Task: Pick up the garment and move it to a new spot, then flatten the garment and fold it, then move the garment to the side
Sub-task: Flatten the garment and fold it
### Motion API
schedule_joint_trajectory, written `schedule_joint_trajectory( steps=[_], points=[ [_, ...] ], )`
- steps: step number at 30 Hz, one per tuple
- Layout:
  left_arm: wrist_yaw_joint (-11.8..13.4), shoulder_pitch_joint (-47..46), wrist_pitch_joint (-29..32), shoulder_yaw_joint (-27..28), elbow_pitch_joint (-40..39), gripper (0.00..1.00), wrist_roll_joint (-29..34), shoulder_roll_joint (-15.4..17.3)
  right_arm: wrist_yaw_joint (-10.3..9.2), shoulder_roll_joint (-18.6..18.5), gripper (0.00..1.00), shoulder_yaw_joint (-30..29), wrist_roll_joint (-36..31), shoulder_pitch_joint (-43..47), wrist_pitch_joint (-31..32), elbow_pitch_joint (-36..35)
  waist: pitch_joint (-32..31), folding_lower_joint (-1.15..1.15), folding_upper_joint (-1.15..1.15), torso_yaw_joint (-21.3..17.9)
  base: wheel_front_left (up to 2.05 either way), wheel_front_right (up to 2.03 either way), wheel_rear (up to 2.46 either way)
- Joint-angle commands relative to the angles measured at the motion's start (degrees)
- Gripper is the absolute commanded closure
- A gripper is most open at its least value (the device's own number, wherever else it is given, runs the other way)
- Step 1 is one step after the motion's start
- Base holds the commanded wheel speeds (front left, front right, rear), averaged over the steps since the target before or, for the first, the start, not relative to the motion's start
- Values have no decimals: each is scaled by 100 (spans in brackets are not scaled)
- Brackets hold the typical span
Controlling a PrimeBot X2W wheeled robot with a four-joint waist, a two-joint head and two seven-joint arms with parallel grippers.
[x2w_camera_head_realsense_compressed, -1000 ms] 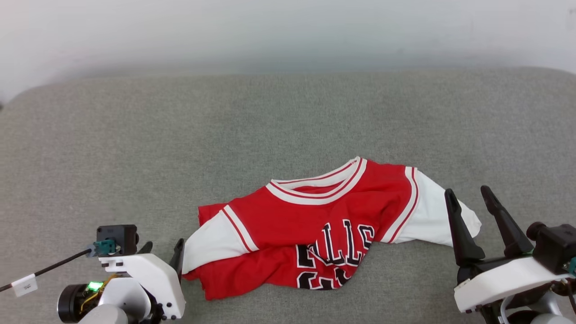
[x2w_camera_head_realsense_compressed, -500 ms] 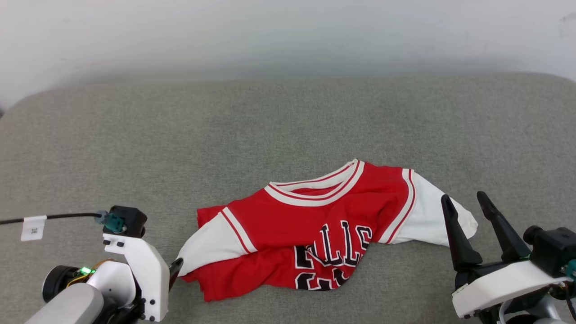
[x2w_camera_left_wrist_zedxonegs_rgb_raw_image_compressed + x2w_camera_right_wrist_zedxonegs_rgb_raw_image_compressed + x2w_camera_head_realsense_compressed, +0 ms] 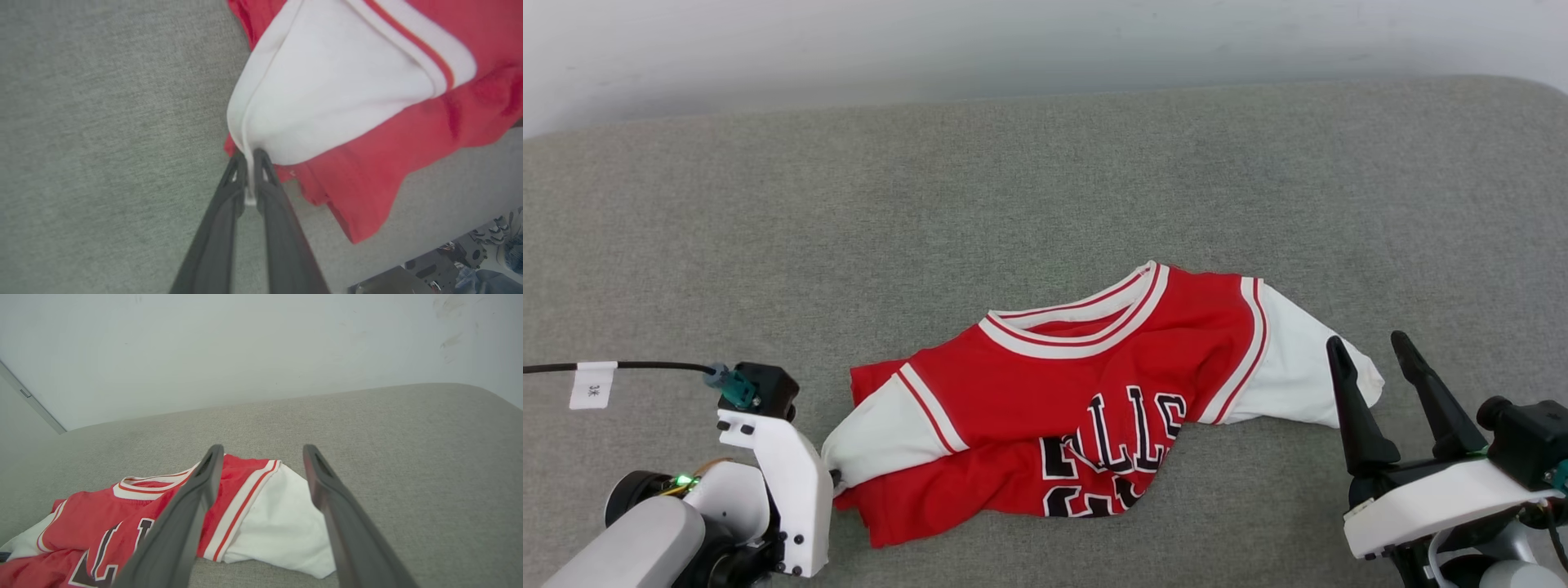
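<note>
**A:** Where is the left gripper (image 3: 250, 158), and what has it got?

**B:** In the head view it sits at about 7 o'clock, mostly hidden behind its white wrist housing, with only a dark tip (image 3: 834, 476) showing. In its own wrist view the two dark fingers are drawn nearly together on the edge of a white sleeve (image 3: 327, 94). A thin fold of white cloth is pinched between them, though the picture is soft, so how deep the hold goes is hard to judge.

**A:** And the right gripper (image 3: 1365, 341)?

**B:** It is at 4 o'clock, fingers spread wide with nothing between them. It is just beside the other white sleeve (image 3: 1298, 367), which shows between the fingers in the right wrist view (image 3: 262, 451).

**A:** Where is the garment (image 3: 1094, 376)?

**B:** It lies rumpled a little below the middle of the grey fabric surface (image 3: 768, 204). The striped collar is at its 12 o'clock edge and one sleeve at 8 o'clock. The other sleeve is at 3 o'clock, and the black lettering is creased at 6 o'clock. A pale wall (image 3: 1013, 41) runs behind.
</note>
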Motion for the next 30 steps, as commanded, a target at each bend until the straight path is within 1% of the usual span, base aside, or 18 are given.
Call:
schedule_joint_trajectory(
  steps=[1,5,8,10,15,17,18,22,23,24,25,27,30],
  points=[
    [-17,-79,-64,38,-61,100,-9,-2,-2,13,0,-23,5,-79,-33,21,-14,0,0,20,0,0,0],
    [38,-178,-278,137,-219,100,147,69,-2,13,0,-41,8,-95,-25,55,-52,0,0,67,0,0,0],
    [194,-246,-608,316,-312,100,300,81,-2,12,0,-51,5,-124,-15,50,-72,0,0,98,0,0,0],
    [355,-321,-848,493,-301,100,401,96,-2,12,0,-57,4,-145,-1,37,-66,0,0,112,0,0,0],
    [693,-215,-1025,717,-7,100,440,166,-2,12,0,-25,-26,-173,25,5,6,0,0,79,0,0,0],
    [803,-121,-1098,786,203,100,385,131,-2,12,0,-24,-25,-194,30,-10,55,0,0,54,0,0,0],
    [863,16,-1185,852,599,100,227,-44,-2,12,0,-37,-3,-213,11,-12,135,0,0,20,0,0,0],
    [718,135,-1243,860,1062,100,-6,-275,-2,12,0,-76,-1,-244,-14,11,204,0,0,-14,0,0,0],
    [680,138,-1286,865,1163,80,-52,-350,-2,12,0,-94,-15,-256,-26,15,211,0,0,-15,0,0,0],
    [638,135,-1335,866,1250,56,-81,-421,-2,12,0,-106,-31,-272,-30,15,211,0,0,-14,0,0,0],
    [598,122,-1395,864,1321,0,-91,-467,-2,12,0,-130,-41,-282,-36,20,196,0,0,-11,0,0,0],
    [548,103,-1628,922,1409,0,-71,-551,-2,12,0,-176,-65,-278,-41,23,147,0,0,1,0,0,0],
    [562,89,-2071,987,1424,0,90,-601,-2,12,0,-254,-100,-235,-21,44,8,0,0,30,0,0,0]
  ],
)
